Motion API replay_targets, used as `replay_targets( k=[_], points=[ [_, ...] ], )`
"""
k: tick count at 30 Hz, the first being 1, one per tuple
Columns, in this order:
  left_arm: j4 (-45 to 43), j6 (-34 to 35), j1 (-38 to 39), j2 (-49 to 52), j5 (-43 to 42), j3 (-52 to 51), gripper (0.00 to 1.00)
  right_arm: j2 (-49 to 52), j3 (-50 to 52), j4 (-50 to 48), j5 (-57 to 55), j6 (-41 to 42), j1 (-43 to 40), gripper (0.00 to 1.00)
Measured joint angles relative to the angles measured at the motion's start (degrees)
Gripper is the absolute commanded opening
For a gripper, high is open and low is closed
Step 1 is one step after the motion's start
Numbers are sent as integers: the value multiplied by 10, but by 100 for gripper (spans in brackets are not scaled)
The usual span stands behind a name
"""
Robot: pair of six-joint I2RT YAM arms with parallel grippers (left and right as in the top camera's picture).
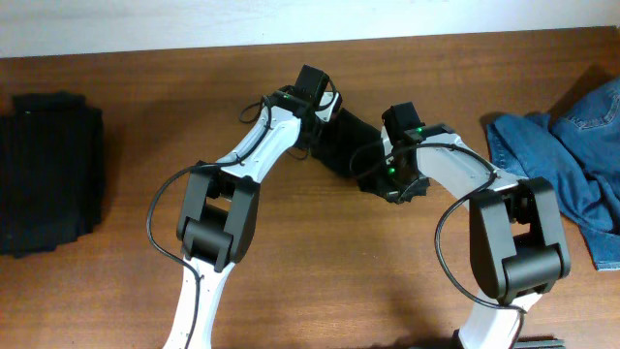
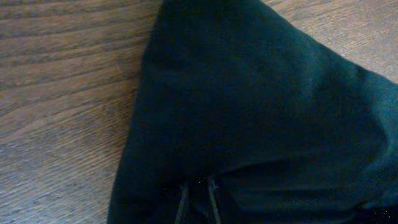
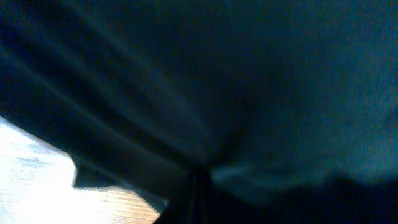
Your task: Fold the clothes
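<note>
Now, bunched black soft-cloth garment (image 1: 347, 143) lies mid wooden tabletop (image 1: 320, 262) btwn both arms, long axis diagonal, far-left to near-right. Left end effector (image 2: 197, 198) pinches its cloth; right end effector (image 3: 198, 186) is pressed together on a fold.

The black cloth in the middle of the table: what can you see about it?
The black cloth is plain, soft and matte, with no print. It lies bunched on the wooden table, partly hidden under the arms. The left hand pinches one part, where the fabric pulls smooth. The right hand pinches another, with wrinkles fanning from its grip.
</note>
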State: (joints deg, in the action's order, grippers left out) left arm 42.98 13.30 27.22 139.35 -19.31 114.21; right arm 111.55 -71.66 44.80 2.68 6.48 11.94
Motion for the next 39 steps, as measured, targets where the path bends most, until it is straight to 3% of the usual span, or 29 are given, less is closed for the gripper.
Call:
replay_targets(
  k=[11, 26, 39],
  points=[
    [0, 0, 2, 0, -7, 0, 13, 0, -1, 111, -54, 16, -2, 4],
    [0, 0, 2, 0, -7, 0, 13, 0, -1, 110, -79, 25, -19, 11],
    [-2, 0, -4, 1, -6, 0, 13, 0, -1, 118, -89, 40, -99, 5]
  ],
)
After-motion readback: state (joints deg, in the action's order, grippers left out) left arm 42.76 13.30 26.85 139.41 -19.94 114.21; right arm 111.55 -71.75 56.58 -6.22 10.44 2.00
